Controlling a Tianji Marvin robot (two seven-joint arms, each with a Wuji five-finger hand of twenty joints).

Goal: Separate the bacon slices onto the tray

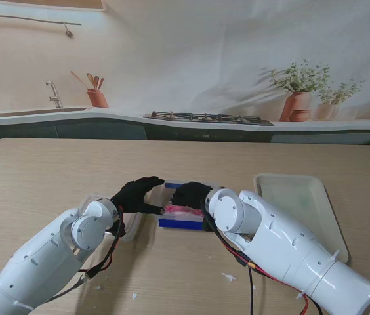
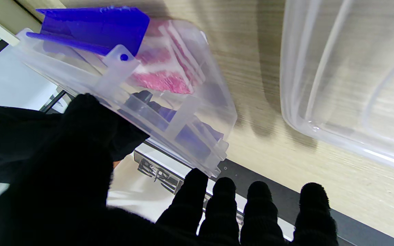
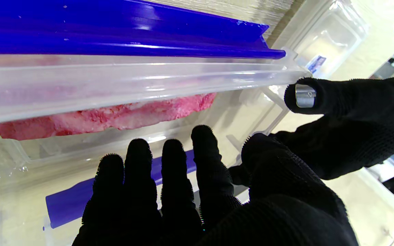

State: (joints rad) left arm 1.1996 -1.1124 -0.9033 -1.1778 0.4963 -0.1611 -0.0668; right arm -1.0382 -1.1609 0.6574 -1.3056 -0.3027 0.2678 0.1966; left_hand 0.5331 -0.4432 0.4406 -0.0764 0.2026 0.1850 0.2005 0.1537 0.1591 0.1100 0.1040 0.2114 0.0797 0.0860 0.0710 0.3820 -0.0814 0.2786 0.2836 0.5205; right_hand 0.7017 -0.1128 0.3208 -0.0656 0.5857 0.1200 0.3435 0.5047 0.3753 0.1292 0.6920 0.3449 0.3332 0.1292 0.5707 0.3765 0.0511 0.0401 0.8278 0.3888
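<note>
A clear plastic box [image 1: 180, 224] with blue side clips sits at the table's middle, with pink bacon slices [image 1: 182, 210] inside. My left hand [image 1: 137, 194], in a black glove, curls around the box's left end. Its thumb [image 2: 91, 116] touches the box [image 2: 183, 102] wall while its fingers stay spread and apart from it. My right hand [image 1: 190, 194] hovers over the box from the right with fingers [image 3: 169, 164] straight, holding nothing, near the bacon [image 3: 108, 118]. The pale tray [image 1: 303, 203] lies to the right and holds nothing.
A clear plastic lid or container [image 1: 129, 226] lies under my left wrist, also seen as a clear container [image 2: 347, 85] close beside the box. Small white scraps [image 1: 228, 277] dot the table near me. The counter with sink and hob runs behind the table's far edge.
</note>
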